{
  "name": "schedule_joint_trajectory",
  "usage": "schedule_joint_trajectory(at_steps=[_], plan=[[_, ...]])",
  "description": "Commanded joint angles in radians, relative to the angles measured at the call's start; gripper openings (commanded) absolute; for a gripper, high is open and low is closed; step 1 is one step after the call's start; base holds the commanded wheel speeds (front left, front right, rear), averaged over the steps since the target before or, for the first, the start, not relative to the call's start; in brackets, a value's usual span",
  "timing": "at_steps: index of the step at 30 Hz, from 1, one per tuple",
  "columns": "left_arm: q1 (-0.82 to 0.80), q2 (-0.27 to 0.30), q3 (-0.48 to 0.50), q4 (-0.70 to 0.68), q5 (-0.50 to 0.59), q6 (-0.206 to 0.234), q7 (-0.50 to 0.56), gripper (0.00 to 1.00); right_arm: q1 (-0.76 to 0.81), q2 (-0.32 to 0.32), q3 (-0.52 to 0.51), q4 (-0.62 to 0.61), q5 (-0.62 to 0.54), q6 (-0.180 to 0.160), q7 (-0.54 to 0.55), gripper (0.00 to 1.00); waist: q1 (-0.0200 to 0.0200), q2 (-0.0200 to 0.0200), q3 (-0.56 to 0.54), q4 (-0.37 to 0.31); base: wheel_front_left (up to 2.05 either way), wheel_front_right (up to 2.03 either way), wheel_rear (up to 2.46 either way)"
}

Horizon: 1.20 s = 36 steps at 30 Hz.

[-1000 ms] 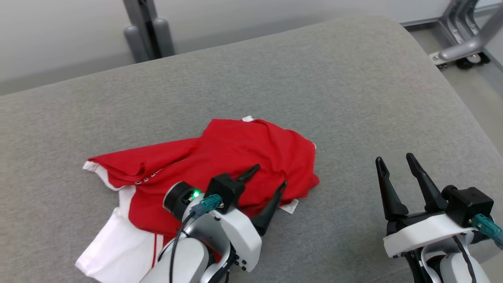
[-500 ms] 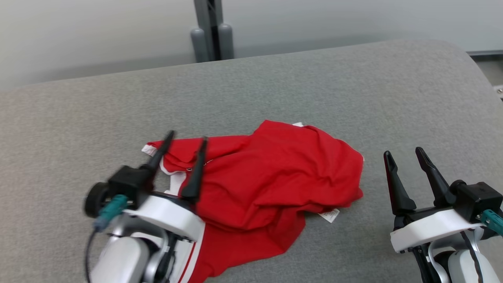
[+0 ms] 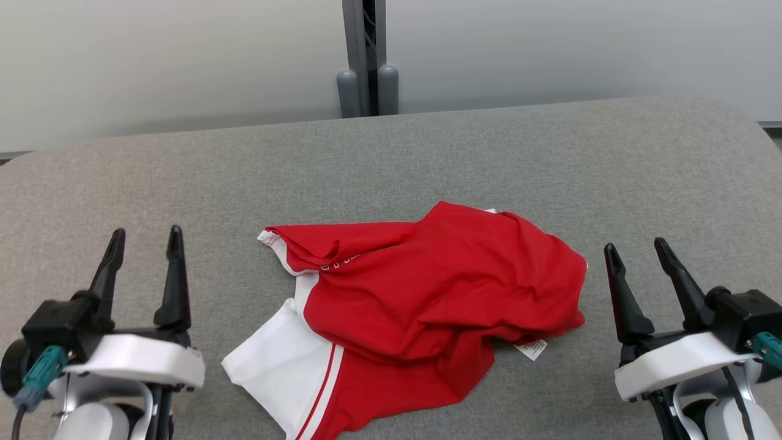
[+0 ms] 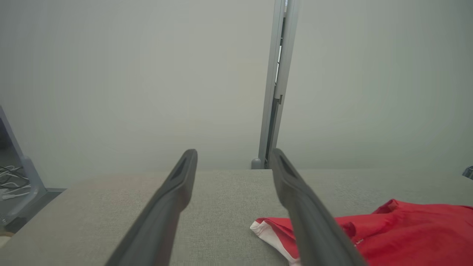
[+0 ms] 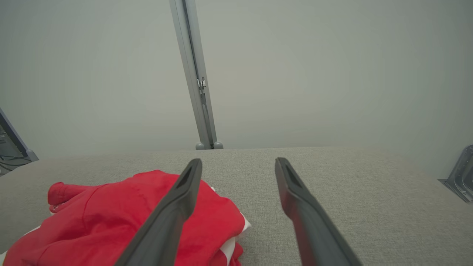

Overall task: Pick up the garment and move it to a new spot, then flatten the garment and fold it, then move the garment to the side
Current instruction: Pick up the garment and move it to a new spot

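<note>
Left arm has come off the garment (image 3: 440, 287). A second ago the left gripper (image 3: 146, 231) was over the red fabric; now it is sitting at lower left, clear of it. Head camera has panned too, so the whole frame has shifted. The garment's crumple is looking about the same.

Head view: garment is lying crumpled and unfolded mid-way across the grey padded surface (image 3: 427, 153), between the two grippers and touching neither. It is red, with a white panel (image 3: 275, 360) sticking out at the near-left corner and a white label (image 3: 530, 349) poking out at the near-right edge. Left gripper is standing with fingers spread wide, nothing between them. Right gripper (image 3: 635, 244) is sitting at lower right, near the garment's right edge, also spread wide and carrying nothing. A grey post (image 3: 366, 55) is standing behind the surface's far edge.

Left wrist view: left gripper (image 4: 233, 152) is pointing across the surface (image 4: 92, 207) toward the post (image 4: 277, 92), fingers wide apart, empty. Garment (image 4: 406, 229) is showing right of the right-hand finger, white trim edge nearest it. Cables (image 4: 9, 181) are lying low at far left.

Right wrist view: right gripper (image 5: 238, 160) is pointing along bare surface (image 5: 351, 192), fingers wide, empty. Garment (image 5: 111, 214) is lying to the left, partly behind the left-hand finger. Post (image 5: 194, 74) is rising beyond the far edge. A metal frame (image 5: 463, 166) is showing at the right edge.
</note>
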Motion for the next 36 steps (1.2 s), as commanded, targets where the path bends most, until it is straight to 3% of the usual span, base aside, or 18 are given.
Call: schedule_joint_trajectory(at_steps=[1,12,26,31,36], plan=[[0.022,0.008,0.006,-0.01,-0.007,-0.003,-0.007,1.0,0.011,-0.007,-0.003,-0.001,-0.004,0.002,0.006,1.0,0.0,0.0,-0.01,0.0,0.0,0.0,0.0],[0.106,0.028,0.006,-0.033,-0.025,-0.005,-0.001,1.0,0.053,-0.006,-0.016,-0.019,0.0,0.002,0.021,1.0,0.0,0.0,-0.042,0.005,0.0,0.0,0.0],[0.093,0.025,-0.009,-0.051,-0.026,0.006,0.014,1.0,0.059,-0.006,-0.014,-0.033,0.0,0.002,0.033,1.0,0.0,0.0,-0.032,0.009,0.0,0.0,0.0],[0.038,0.02,-0.049,-0.053,-0.019,-0.022,0.044,1.0,0.043,-0.006,-0.006,-0.033,0.004,0.002,0.03,1.0,0.0,0.0,-0.017,0.002,0.0,0.0,0.0],[-0.059,0.009,-0.142,0.001,-0.027,-0.093,0.137,1.0,0.027,-0.006,0.017,-0.026,0.011,0.002,0.021,1.0,0.0,0.0,0.007,-0.032,0.0,0.0,0.0]])
